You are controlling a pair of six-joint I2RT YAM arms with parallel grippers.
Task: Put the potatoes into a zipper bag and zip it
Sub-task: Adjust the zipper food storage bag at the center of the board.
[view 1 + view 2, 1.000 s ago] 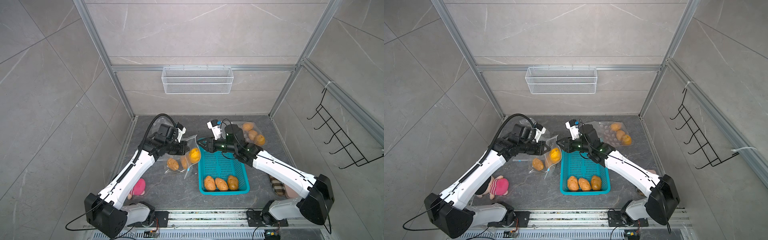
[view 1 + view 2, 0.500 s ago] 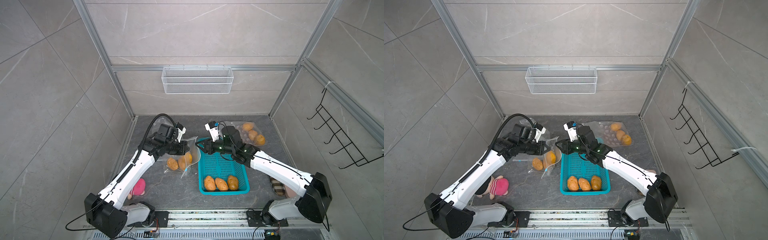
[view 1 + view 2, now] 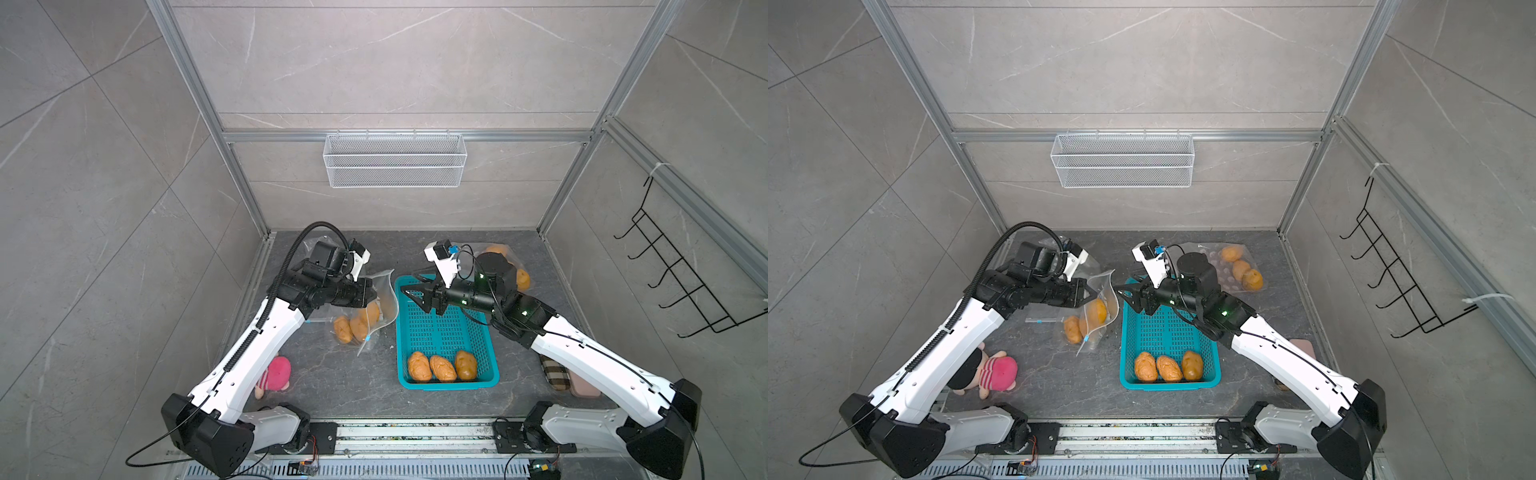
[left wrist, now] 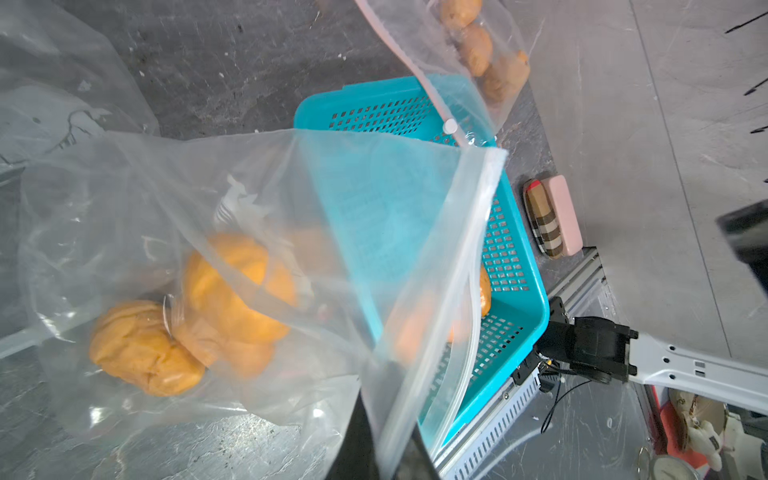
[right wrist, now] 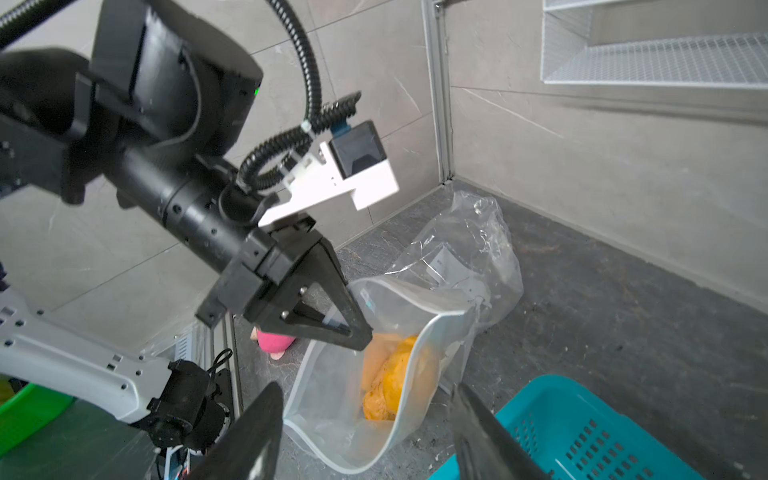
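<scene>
Progress midway: my left fingers (image 5: 340, 291) pinch the zipper bag (image 5: 415, 316) at its rim, three potatoes (image 3: 357, 326) inside; my right fingers (image 5: 249, 436) gape empty; three more lie in the basket (image 3: 449, 384); bag unzipped.

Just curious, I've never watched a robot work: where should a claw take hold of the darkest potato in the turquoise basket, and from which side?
Probably across the narrow middle of the darkest potato, coming straight down from above. It lies flat at the end of the row. The walls of the turquoise basket block a sideways approach, and its outer flank looks free.
</scene>
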